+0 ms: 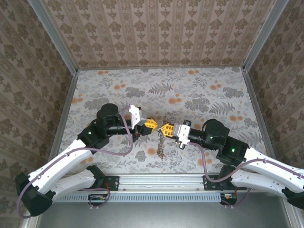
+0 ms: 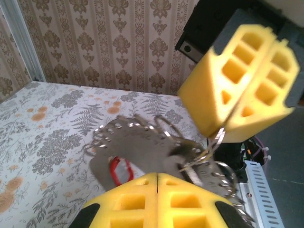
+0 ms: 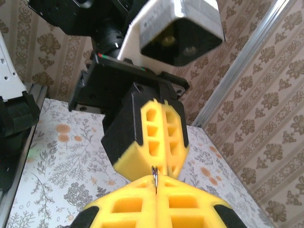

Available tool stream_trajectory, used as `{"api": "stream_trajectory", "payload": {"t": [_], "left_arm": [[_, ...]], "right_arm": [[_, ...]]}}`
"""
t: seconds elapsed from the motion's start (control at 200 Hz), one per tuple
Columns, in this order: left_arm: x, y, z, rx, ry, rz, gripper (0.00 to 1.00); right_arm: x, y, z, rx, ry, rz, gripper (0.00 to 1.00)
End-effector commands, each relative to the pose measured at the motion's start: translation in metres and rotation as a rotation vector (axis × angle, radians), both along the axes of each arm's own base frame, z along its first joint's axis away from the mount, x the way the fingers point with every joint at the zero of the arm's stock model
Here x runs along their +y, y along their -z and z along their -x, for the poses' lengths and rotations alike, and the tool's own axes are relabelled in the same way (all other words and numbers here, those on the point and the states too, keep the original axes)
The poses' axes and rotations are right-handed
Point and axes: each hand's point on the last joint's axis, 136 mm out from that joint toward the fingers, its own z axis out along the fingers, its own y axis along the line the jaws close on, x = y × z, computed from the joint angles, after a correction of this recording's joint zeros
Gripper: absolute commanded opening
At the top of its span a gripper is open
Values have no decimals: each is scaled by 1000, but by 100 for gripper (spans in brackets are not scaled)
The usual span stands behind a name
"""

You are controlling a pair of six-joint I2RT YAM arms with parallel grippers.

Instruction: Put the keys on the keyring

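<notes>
Left pincer (image 2: pixel 156 177), pressed closed, cuts off the blurred keyring (image 2: pixel 142 142).

Table centre: the left gripper (image 1: pixel 151 125) and the right gripper (image 1: pixel 166 128) meet tip to tip, both with jaws closed, leaving no passage between them.
Under the tips: the keyring (image 1: pixel 161 145) hangs from where they meet and bars the way just beneath and on the near side.
Far half: the table (image 1: pixel 190 90) lies open from the grippers to the back wall (image 1: pixel 156 33).
Sides: the left wall (image 1: pixel 28 71) and right wall (image 1: pixel 285 71) shut the table in, with a free strip of table beside each arm.
Near edge: the metal rail (image 1: pixel 156 183) and arm bases block it, and purple cables (image 1: pixel 127 137) loop out beside the arms.
</notes>
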Motion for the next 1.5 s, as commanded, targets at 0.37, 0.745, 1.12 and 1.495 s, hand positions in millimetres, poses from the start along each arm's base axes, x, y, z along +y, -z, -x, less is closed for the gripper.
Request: {"api": "stream_trajectory", "payload": {"t": [0.37,0.745,1.12,1.495], "left_arm": [[3,-14,3,-39,11,9,0],[16,-31,26,-132,60,71,11],[11,-32,48,-189,138,36,18],[11,-28,42,-193,109,13,18]], "right_arm": [[-3,-30,12,-52,-44,-108,0],[-1,-32,22,-38,-103,-104,0],[4,-34,24,-18,-138,-95,0],[5,-35,22,-10,-144,-99,0]]}}
